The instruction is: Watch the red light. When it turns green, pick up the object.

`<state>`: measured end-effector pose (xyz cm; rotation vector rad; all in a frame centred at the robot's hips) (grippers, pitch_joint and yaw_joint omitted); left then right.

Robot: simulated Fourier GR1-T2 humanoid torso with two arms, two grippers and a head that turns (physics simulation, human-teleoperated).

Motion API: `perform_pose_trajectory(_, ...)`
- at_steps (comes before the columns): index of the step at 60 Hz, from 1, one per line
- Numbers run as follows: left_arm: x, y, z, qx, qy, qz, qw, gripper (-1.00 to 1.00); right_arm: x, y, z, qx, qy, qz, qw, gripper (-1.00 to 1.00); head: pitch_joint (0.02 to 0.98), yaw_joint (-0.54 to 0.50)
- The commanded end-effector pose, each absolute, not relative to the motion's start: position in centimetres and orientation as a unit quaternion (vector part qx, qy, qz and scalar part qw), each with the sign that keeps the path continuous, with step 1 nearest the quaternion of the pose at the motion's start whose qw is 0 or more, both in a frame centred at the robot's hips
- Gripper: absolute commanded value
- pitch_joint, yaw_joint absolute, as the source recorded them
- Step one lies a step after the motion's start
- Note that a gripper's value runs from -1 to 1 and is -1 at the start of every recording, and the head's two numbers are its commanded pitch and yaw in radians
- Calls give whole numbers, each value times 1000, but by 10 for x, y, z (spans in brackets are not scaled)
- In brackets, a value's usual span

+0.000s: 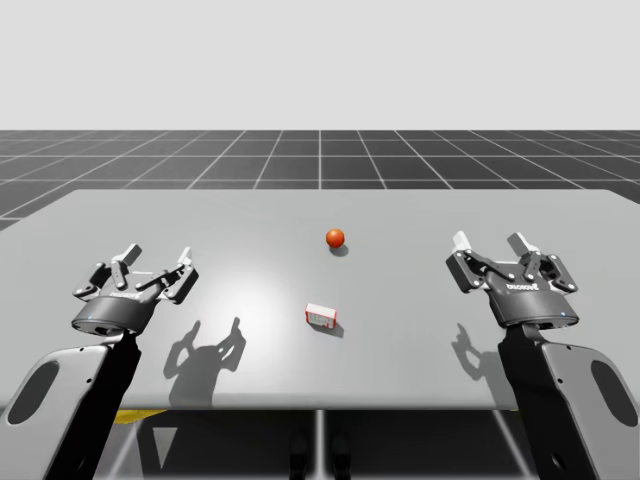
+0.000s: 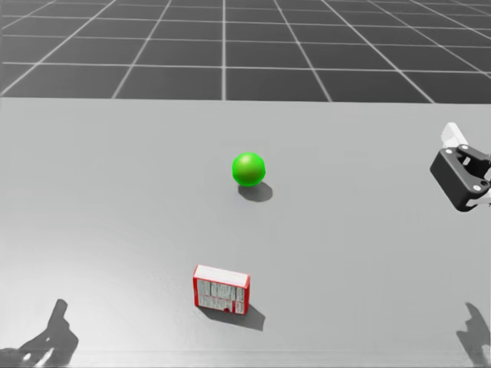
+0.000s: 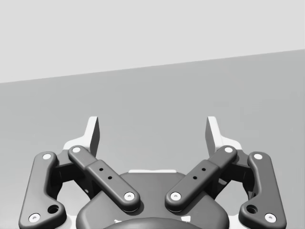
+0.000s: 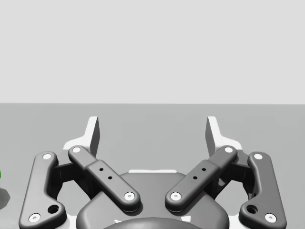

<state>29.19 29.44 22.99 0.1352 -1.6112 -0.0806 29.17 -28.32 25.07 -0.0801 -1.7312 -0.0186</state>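
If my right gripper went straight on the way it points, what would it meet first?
Probably nothing: ahead of the right gripper lies bare table to its far edge. The ball sits well off to the side, though depth is unclear.

Grey table (image 1: 200,220), green ball (image 1: 335,237) mid-table, small red-and-white box (image 1: 321,316) nearer the front, left gripper (image 1: 155,255) and right gripper (image 1: 489,242) flanking, fingers spread.

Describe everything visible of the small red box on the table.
The box is small and oblong, with red edges and a pale grey printed face; it looks like cardboard. It sits closed, turned slightly askew, on the table, nearer to me than the round light and a little to its left. Only the table touches it; its shadow falls beside it.
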Motion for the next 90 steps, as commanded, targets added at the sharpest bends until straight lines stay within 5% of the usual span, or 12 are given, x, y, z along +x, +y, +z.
perform_pose_trajectory(1,292,295,230,60,-720,-36,690,-1000,292,-284,251,-35,-761,-8,648,-1000,701,-53)
perform_pose_trajectory(18,292,295,230,60,-720,-36,690,-1000,292,-283,252,-36,-761,-8,648,-1000,863,-38)
perform_pose_trajectory(39,290,289,232,50,-720,-35,691,-1000,291,-281,252,-36,-761,-7,648,-1000,895,-19)
perform_pose_trajectory(52,263,266,249,-26,-721,-57,690,-1000,291,-280,251,-36,-760,-7,649,-1000,885,-20)
perform_pose_trajectory(64,228,232,245,-78,-708,-136,689,-1000,290,-279,251,-38,-761,-7,648,-1000,884,-14)
perform_pose_trajectory(77,195,206,219,-137,-670,-163,711,-1000,289,-279,251,-38,-761,-6,648,-1000,881,-11)
perform_pose_trajectory(90,187,174,180,-170,-631,-184,734,-1000,289,-279,251,-37,-760,-5,649,-1000,880,-6)
